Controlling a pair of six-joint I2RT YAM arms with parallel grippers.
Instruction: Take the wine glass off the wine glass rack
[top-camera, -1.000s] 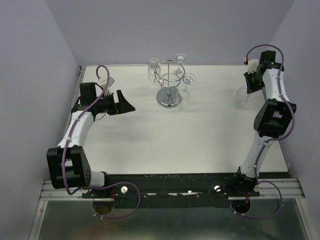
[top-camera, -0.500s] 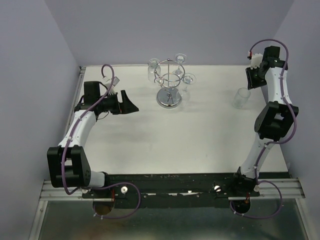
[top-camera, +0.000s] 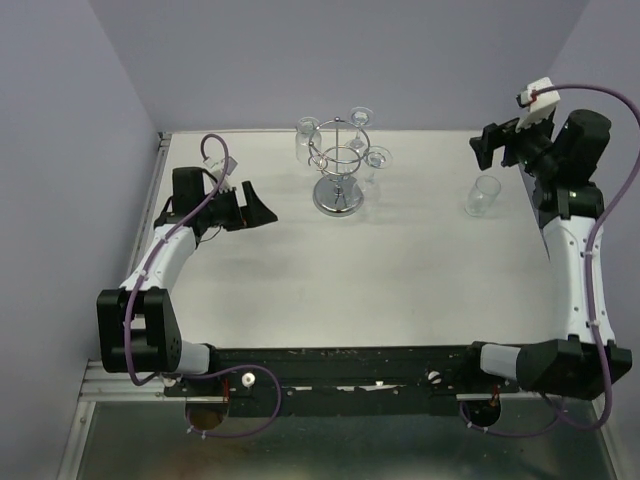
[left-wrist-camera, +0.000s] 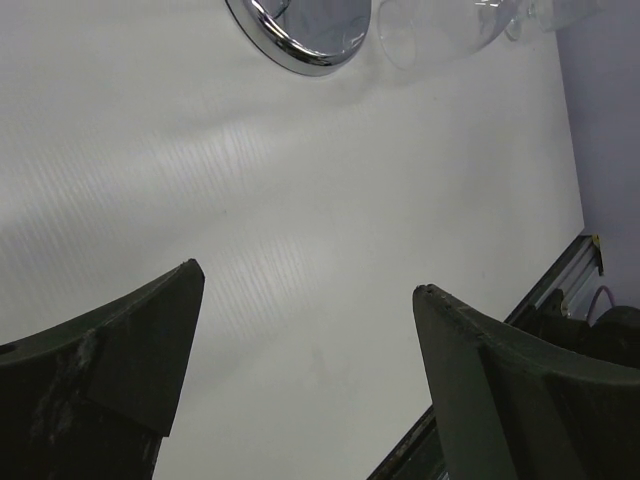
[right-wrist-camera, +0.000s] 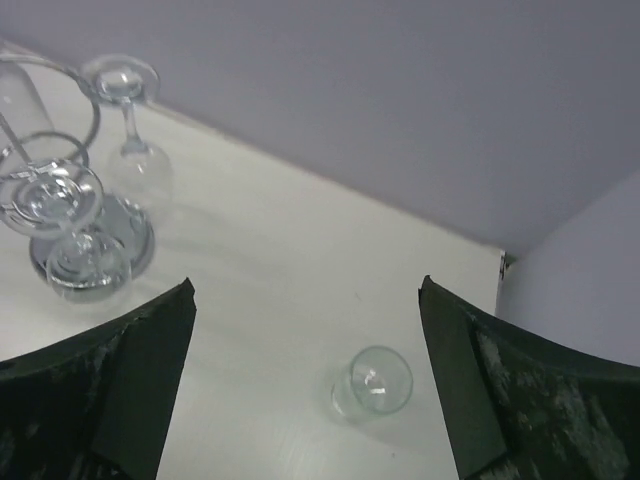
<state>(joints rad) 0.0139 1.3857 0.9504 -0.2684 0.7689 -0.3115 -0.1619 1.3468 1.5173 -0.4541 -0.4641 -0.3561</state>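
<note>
Top external showed a wine glass (top-camera: 483, 196) standing on the counter (top-camera: 400, 270), three o'clock of the wine glass rack (top-camera: 338, 170): removal looked done, though others hung there. Right fingers (right-wrist-camera: 110, 400) hovered raised near it, spread wide, empty. Left fingers (left-wrist-camera: 100, 370), likewise wide and empty, faced the rack from eight o'clock.

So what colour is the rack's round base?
The base is shiny chrome silver, clearest in the left wrist view.

The white worktop (top-camera: 400, 270) carries two things. The chrome wine glass rack (top-camera: 338, 196) stands on its round mirrored base near the far edge, at the middle. A clear wine glass (top-camera: 484, 196) sits alone, well apart, toward the far right.
</note>
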